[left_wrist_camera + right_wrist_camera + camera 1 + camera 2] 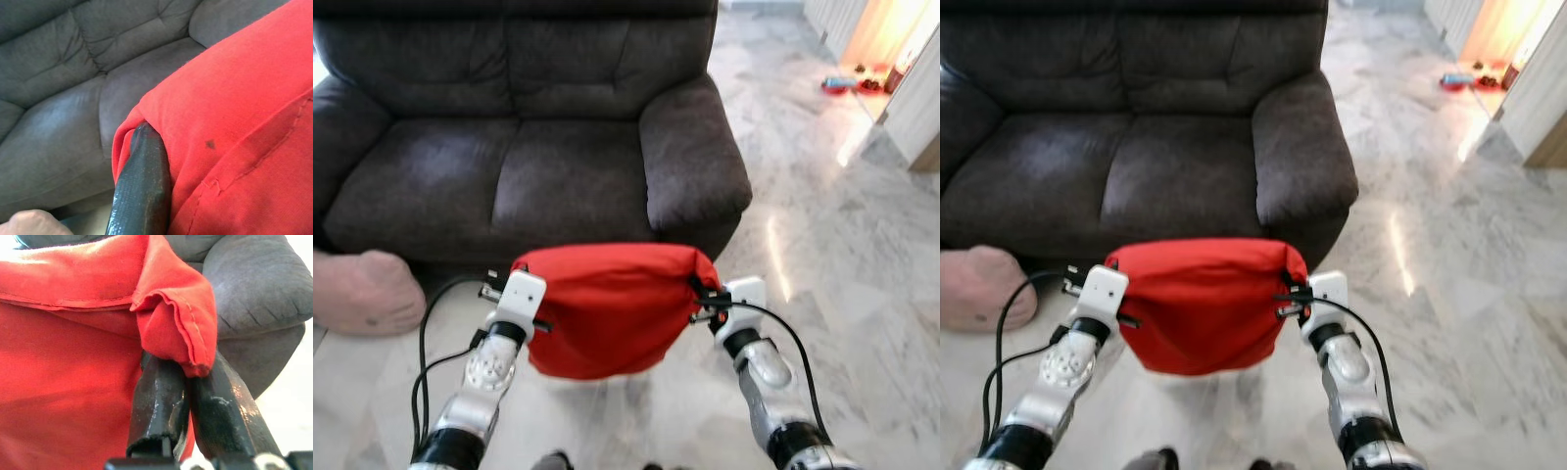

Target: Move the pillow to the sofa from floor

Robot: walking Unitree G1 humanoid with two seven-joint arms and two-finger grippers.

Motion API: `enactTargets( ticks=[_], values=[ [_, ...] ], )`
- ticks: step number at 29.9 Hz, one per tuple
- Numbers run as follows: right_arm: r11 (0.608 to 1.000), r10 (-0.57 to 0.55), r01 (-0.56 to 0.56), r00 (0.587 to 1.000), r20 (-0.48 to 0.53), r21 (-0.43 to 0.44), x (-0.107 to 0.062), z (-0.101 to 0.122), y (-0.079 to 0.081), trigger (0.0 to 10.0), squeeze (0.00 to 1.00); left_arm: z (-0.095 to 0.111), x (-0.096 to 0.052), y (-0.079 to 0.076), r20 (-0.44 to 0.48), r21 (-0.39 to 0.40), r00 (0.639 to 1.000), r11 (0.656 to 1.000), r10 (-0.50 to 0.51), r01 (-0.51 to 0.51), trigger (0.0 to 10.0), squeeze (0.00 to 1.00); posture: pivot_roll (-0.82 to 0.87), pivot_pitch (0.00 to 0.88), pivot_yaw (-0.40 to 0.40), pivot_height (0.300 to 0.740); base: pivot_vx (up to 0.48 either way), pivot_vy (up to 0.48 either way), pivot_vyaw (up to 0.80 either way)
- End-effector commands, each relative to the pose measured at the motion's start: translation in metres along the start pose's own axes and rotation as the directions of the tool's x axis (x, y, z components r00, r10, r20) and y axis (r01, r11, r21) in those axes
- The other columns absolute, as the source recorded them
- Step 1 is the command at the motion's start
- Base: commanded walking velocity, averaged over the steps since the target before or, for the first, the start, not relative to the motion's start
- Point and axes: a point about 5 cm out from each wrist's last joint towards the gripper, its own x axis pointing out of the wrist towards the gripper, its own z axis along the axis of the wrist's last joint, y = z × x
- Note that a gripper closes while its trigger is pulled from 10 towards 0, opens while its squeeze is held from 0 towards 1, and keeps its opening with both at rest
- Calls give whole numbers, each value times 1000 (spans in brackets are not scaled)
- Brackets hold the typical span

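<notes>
Pink and rounded, a second cushion (pixel 362 291) lies on the marble floor (pixel 862 255) at your nine o'clock, against the front of the dark grey sofa (pixel 529 147). Next comes your left gripper (pixel 521 284), its black fingers (pixel 142 191) pinching the left edge of the red pillow (pixel 612 308). You hold that pillow up off the floor, dead ahead at twelve o'clock, just short of the sofa's seat and right armrest. Your right gripper (pixel 183 382) has its fingers pressed together on the pillow's folded right corner. Far off at two o'clock, small bowls (pixel 850 85) sit on the floor.
</notes>
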Motion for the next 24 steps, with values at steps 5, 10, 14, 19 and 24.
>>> enactTargets(
  ticks=[5, 10, 14, 19, 24],
  values=[
    [999, -47, 48, 993, 113, -11, 4, 21, -8, 10000, 0, 23, 3, 17, 117, -27, 989, 996, 86, -83, 10000, 0, 78, 148, -10, 740, 0, 0, 0],
    [998, -41, 48, 976, 214, -27, 8, 43, -7, 10000, 0, 43, 5, 20, 194, 24, 978, 996, 80, -87, 10000, 0, 78, 147, -10, 740, 0, 0, 0],
    [998, -43, 56, 956, 289, -38, 11, 60, -7, 10000, 0, 57, 6, 23, 249, 47, 964, 994, 89, -103, 10000, 0, 78, 147, -10, 740, 0, 0, 0],
    [995, -59, 84, 907, 417, -44, 8, 92, -4, 10000, 0, 78, 3, 30, 330, 84, 935, 983, 128, -165, 10000, 0, 78, 148, -11, 740, 0, 0, 0],
    [996, -55, 83, 893, 446, -43, 7, 101, 0, 10000, 0, 85, 2, 35, 354, 86, 923, 977, 151, -193, 10000, 0, 76, 148, -11, 740, 0, 0, 0]
  ],
)
